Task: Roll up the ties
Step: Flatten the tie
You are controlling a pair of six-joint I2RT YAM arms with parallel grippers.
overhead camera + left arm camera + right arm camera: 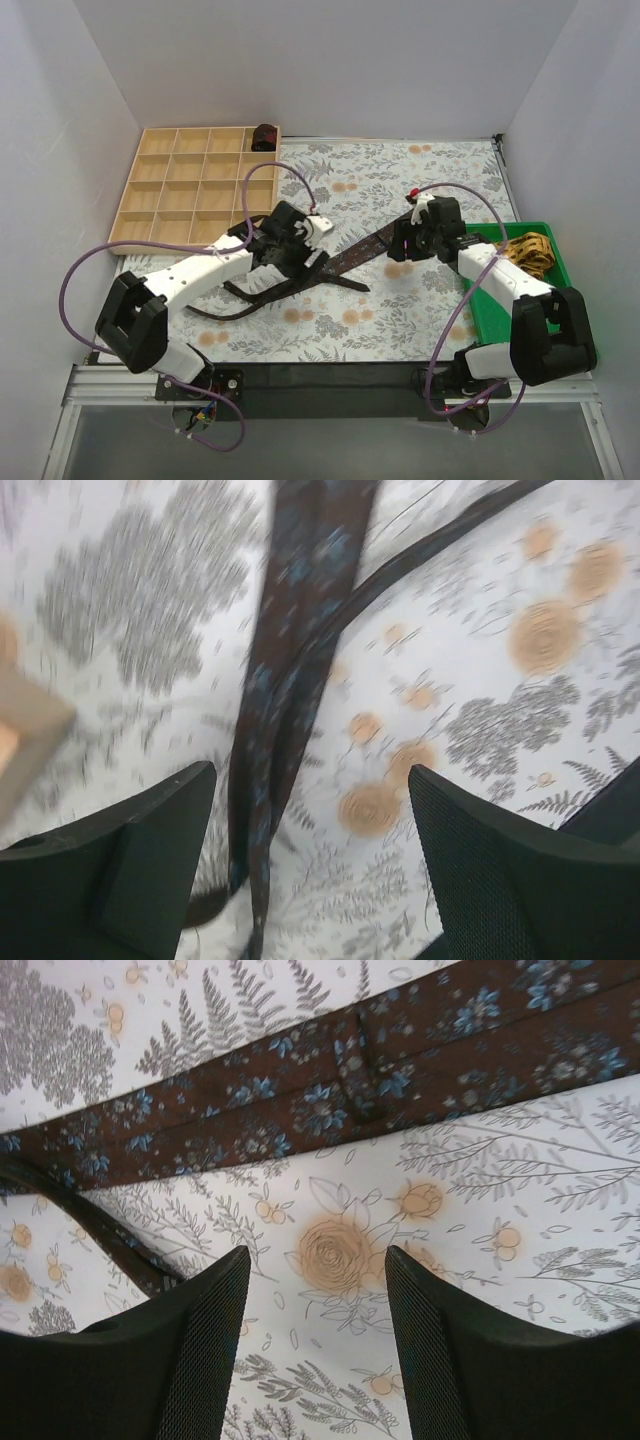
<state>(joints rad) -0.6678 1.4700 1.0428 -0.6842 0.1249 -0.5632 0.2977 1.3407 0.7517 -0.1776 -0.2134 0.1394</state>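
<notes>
**A:** From above, where is the dark tie lying?

**B:** The dark tie [355, 252] is lying unrolled on the flowered cloth [380, 180], slanting from just right of centre down toward the lower left. A rolled tie [263, 135] is sitting in the top right compartment of the wooden tray [180, 185] in the upper left of the frame. A yellow tie [528, 250] is resting in the green bin [500, 305] at the right edge.

**A:** And the arms?

**B:** The left end effector [300, 265] is hanging over the tie's middle stretch, just left of centre. The right end effector [403, 248] is hanging by the tie's upper right end. From up here I cannot tell how wide either one is standing.

**A:** What is the left wrist view showing?

**B:** It is coming through blurred. The left end effector [310, 775] is standing wide apart and gripping nothing, with its black fingers [150, 860] sitting in the bottom corners. The dark tie [300, 600] is running from top centre down between them, closer to the finger on the left of the frame. A thinner dark strip is branching toward the upper right.

**A:** And the right wrist view?

**B:** The right end effector [318, 1255] is standing apart too, and only cloth is showing between its fingers [200, 1340]. The dark tie [330, 1100] is crossing the upper frame beyond the fingertips, rising from the left edge to the upper right.
</notes>
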